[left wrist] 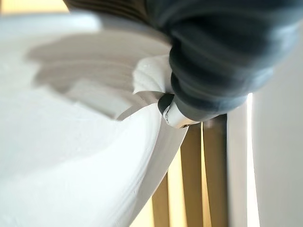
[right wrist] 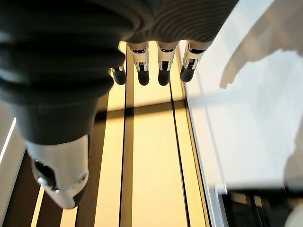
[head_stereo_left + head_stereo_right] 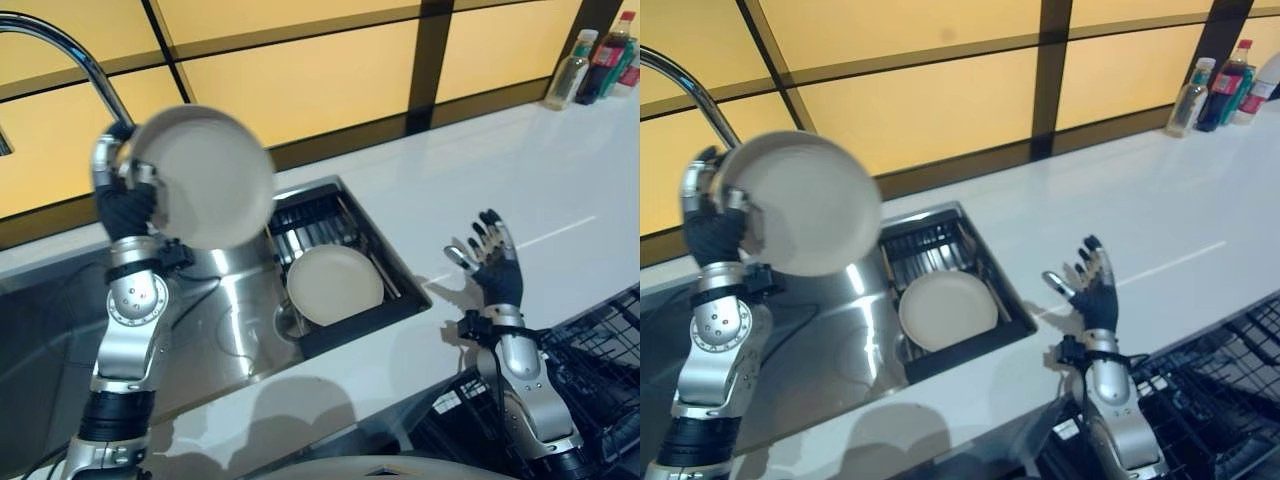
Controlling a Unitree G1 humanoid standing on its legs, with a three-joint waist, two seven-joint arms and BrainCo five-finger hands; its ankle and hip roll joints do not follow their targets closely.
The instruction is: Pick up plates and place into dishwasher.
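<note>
Plate (image 3: 205,180): round, plain cream, shallow rim, tilted on edge, gripped by left hand (image 3: 125,195) above sink (image 3: 215,320). Second plate (image 3: 335,285): matching, in sink rack. Right hand (image 3: 490,255): fingers spread, empty, above tabletop (image 3: 560,190).

Silver-grey arms; each hand (image 3: 492,257) has dark-tipped silver fingers, dark ribbed wrist cover.

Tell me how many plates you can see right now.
2. One round cream plate is held up over the sink by the left hand. A second round cream plate lies in the dark sink rack. More may be hidden beneath it.
</note>
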